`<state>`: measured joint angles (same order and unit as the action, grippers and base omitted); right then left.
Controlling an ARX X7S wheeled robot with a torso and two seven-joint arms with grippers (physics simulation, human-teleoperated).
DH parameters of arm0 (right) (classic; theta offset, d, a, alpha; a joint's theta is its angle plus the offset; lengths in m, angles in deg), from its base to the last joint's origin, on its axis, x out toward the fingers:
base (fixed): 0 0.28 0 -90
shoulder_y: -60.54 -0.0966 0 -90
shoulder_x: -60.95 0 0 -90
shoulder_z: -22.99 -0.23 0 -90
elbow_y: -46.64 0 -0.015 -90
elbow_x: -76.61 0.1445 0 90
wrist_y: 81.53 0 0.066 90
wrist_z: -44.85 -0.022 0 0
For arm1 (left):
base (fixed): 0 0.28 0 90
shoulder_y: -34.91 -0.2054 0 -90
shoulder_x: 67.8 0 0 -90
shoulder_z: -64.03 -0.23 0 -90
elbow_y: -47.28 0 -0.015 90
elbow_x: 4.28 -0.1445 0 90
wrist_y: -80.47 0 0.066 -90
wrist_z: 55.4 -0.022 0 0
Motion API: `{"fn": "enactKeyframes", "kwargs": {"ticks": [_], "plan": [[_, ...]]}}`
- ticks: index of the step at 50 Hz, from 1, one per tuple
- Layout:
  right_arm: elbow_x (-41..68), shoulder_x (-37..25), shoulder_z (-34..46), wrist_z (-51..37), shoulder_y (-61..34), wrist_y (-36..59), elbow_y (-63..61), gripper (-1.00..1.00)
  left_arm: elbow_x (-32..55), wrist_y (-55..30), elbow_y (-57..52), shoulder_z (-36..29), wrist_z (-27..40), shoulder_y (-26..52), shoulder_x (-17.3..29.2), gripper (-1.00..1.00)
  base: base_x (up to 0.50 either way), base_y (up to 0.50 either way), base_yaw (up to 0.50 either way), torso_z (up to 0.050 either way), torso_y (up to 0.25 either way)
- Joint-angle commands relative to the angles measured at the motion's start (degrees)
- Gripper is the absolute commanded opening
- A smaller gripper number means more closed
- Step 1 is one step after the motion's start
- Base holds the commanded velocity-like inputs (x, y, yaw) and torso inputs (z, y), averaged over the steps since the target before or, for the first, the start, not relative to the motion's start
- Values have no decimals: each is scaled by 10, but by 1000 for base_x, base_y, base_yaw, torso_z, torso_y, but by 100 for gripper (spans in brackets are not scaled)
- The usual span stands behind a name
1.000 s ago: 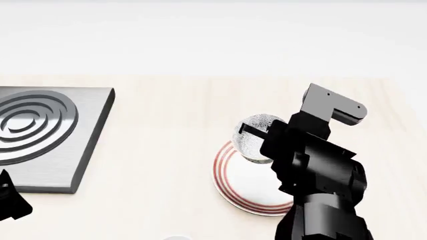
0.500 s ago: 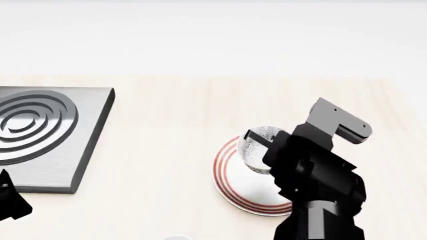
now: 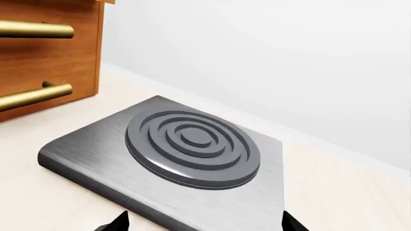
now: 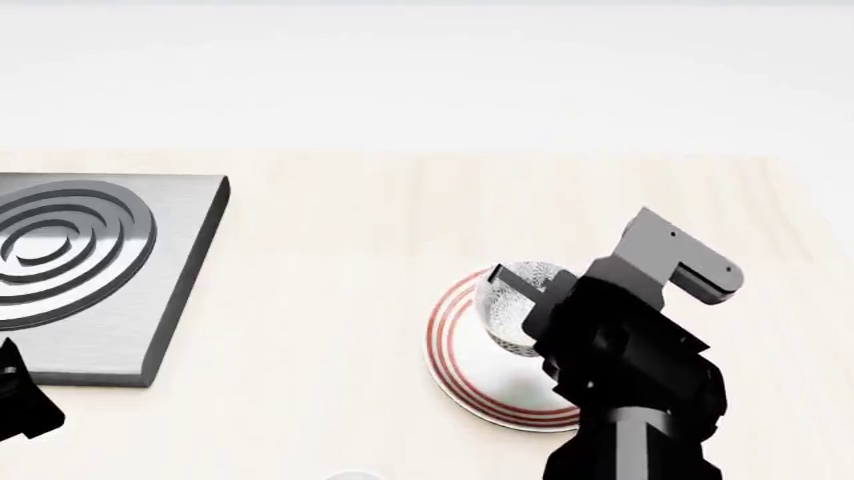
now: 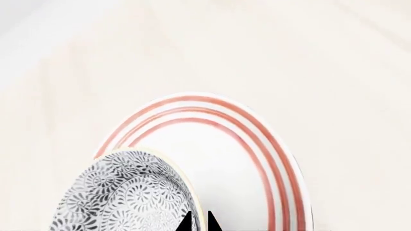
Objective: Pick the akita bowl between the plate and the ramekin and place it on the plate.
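Pale wooden counter (image 4: 334, 260), hob slab (image 4: 94, 270) far left. We see plate (image 4: 461, 345) under our right gripper (image 5: 198, 222), clamped on akita bowl (image 5: 125, 195) rim, bowl directly over plate. Left gripper (image 3: 202, 224) spread, idle, farther away.

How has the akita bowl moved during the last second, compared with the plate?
Yes. The akita bowl has come toward the camera, from over the far rim of the plate to above its far half, held by the right gripper.

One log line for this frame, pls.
phase: placing | right claw: shut on akita bowl rim | bowl: over plate | left claw: open, idle near burner plate
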<state>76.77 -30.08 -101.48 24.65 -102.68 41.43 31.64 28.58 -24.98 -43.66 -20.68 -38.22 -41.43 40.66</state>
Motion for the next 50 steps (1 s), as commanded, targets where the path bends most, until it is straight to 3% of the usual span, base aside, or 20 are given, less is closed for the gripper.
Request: {"fn": "enactKeyframes", "kwargs": {"ticks": [1,28,29,50], "plan": [[0,1,-2,-3,0,0,0,-100,2,0,0,-1,1,0,1,100,0,0,0,0,0],[-1,-1,22,1,3,20,0,-100,4,5,3,-4,2,0,2,100,0,0,0,0,0],[-3,-2,23,-7,3,13,0,100,3,7,6,-4,1,1,2,100,0,0,0,0,10],[-11,-5,90,-3,-38,33,0,100,7,7,8,-5,3,2,4,100,0,0,0,0,0]]}}
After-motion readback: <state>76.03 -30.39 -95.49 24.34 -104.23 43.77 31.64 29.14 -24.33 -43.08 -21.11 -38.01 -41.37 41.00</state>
